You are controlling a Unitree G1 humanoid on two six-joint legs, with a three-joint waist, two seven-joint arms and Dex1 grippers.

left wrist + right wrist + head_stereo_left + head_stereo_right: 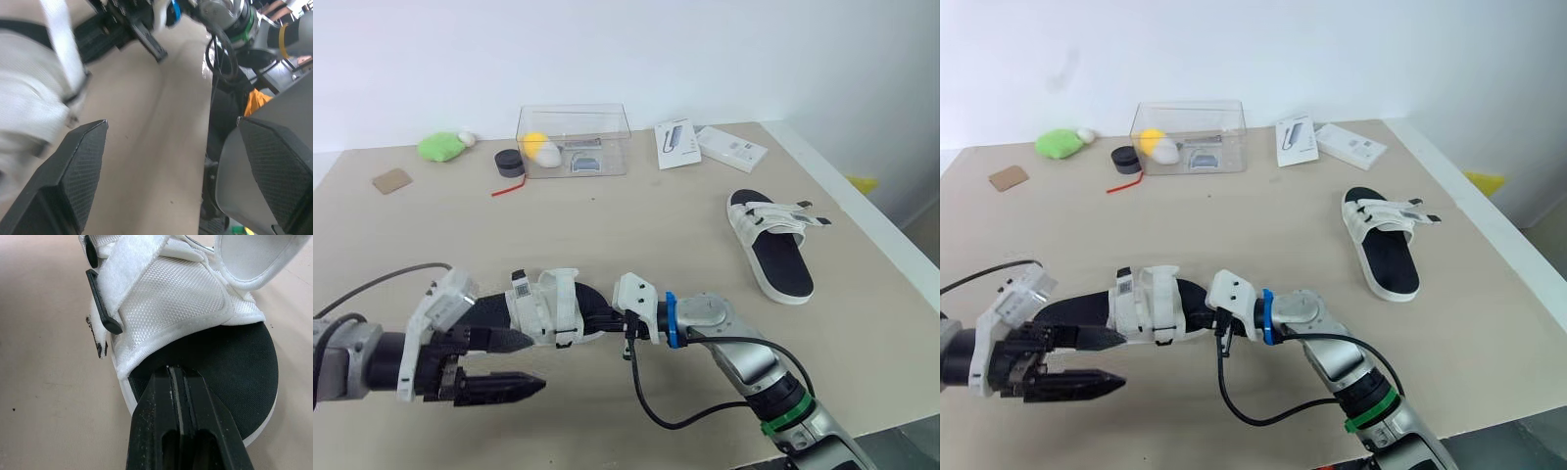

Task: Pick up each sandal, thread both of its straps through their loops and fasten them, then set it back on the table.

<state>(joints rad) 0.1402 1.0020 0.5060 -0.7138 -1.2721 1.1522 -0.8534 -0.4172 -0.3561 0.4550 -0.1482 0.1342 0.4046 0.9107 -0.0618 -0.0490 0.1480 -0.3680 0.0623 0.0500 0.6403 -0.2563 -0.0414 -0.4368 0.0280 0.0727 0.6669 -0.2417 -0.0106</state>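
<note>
Near sandal (548,308) at table (636,225) front, btw both grippers.
L gripper (536,362) open beside sandal's one end; R gripper (172,377) closed, tips on footbed at opposite end. 2nd sandal (769,240) far right.

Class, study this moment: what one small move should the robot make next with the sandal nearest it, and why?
Probably ease the open left gripper forward to the black-tipped strap end on the near sandal and pinch it. The right gripper, fingers shut, rests on the footbed, and that strap end sticks out loose, seemingly not yet fastened.
</note>
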